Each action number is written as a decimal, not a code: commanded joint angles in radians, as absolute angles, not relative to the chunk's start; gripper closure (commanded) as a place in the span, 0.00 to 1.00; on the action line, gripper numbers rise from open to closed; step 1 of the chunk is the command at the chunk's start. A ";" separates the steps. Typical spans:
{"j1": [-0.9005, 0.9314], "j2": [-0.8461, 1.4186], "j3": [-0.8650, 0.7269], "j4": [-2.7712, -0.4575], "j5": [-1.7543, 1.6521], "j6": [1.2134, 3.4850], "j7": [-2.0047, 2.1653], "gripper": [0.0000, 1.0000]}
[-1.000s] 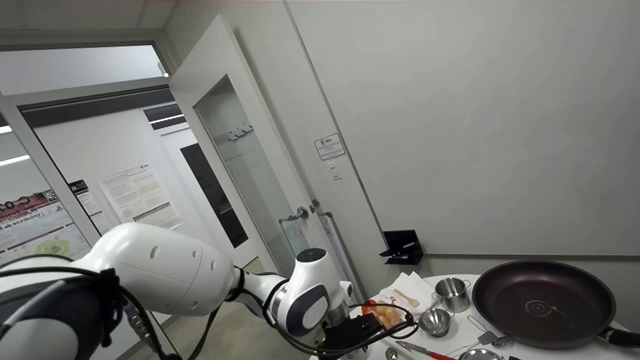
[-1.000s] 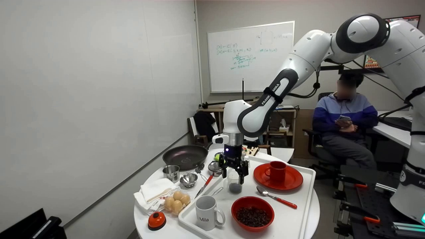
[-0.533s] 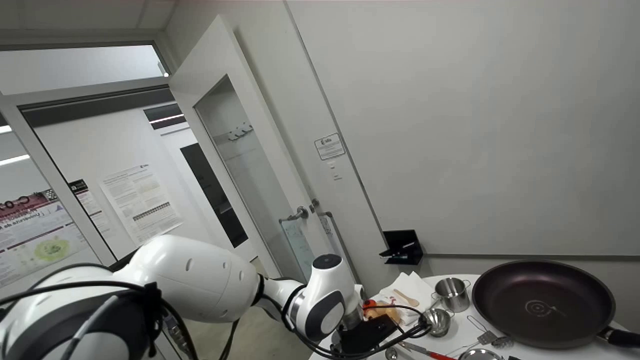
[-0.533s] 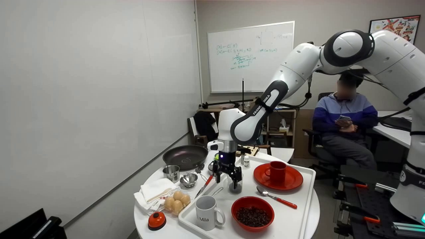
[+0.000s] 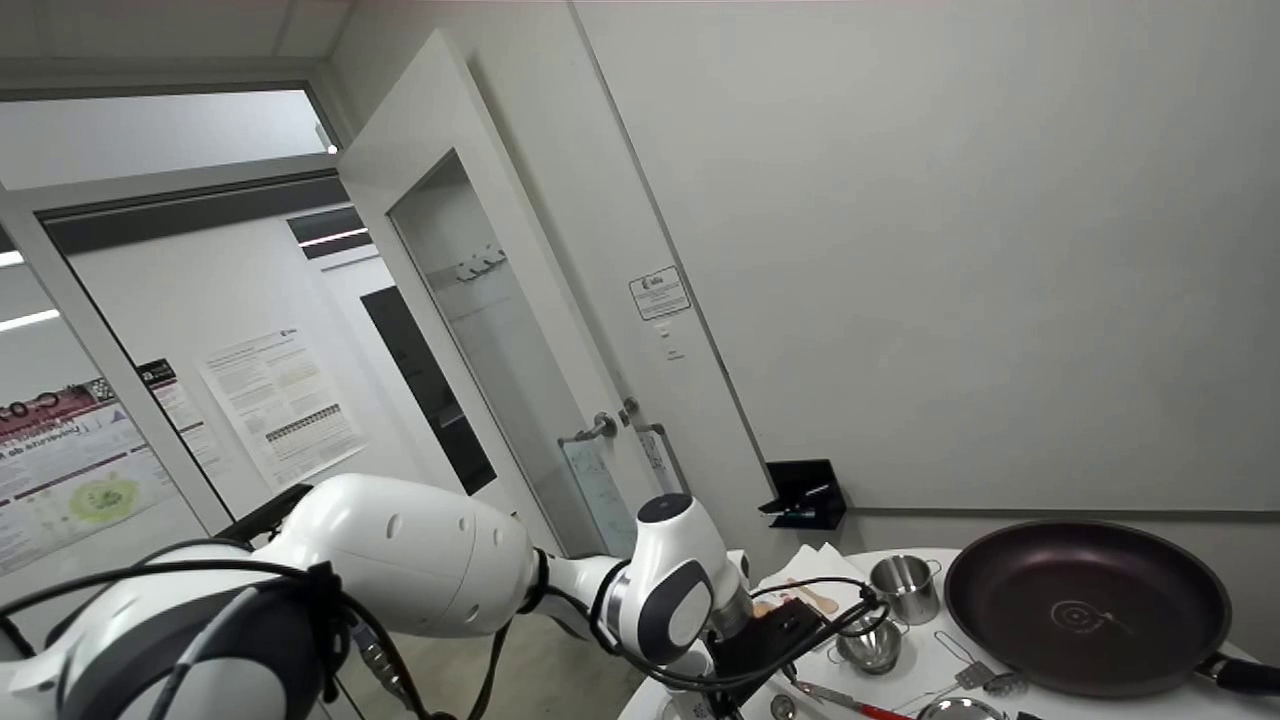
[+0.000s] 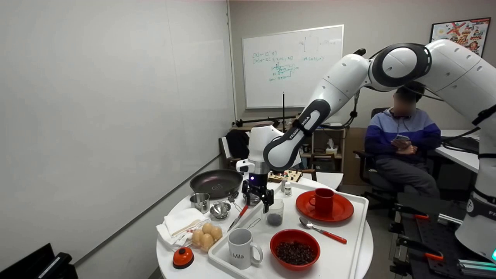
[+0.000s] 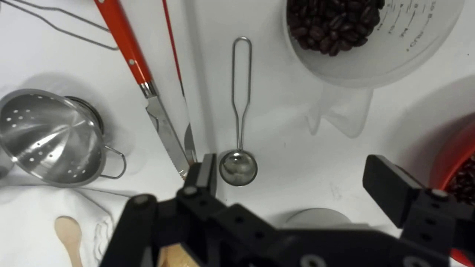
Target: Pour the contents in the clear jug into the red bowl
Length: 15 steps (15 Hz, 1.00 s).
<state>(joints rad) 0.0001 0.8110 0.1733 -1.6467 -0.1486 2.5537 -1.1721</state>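
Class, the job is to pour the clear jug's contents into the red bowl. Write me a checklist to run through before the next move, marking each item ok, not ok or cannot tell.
1. Clear jug upright on the tray: ok.
2. Dark beans in the jug, ready to pour: ok.
3. Gripper open: ok, jaws wide apart.
4. Jug handle in the grip: not ok; in the wrist view it lies outside the gap between the jaws.
5. Red bowl upright on the tray: ok.
6. Room in the bowl for everything: cannot tell; the bowl's own beans take up space, amounts hard to compare.
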 commanded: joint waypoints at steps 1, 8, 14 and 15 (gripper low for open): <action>0.011 0.825 0.157 -1.609 -0.163 2.491 -1.153 0.00; -0.007 0.827 0.166 -1.623 -0.145 2.470 -1.156 0.00; -0.017 0.831 0.177 -1.616 -0.131 2.421 -1.167 0.11; -0.023 0.833 0.185 -1.615 -0.124 2.415 -1.177 0.28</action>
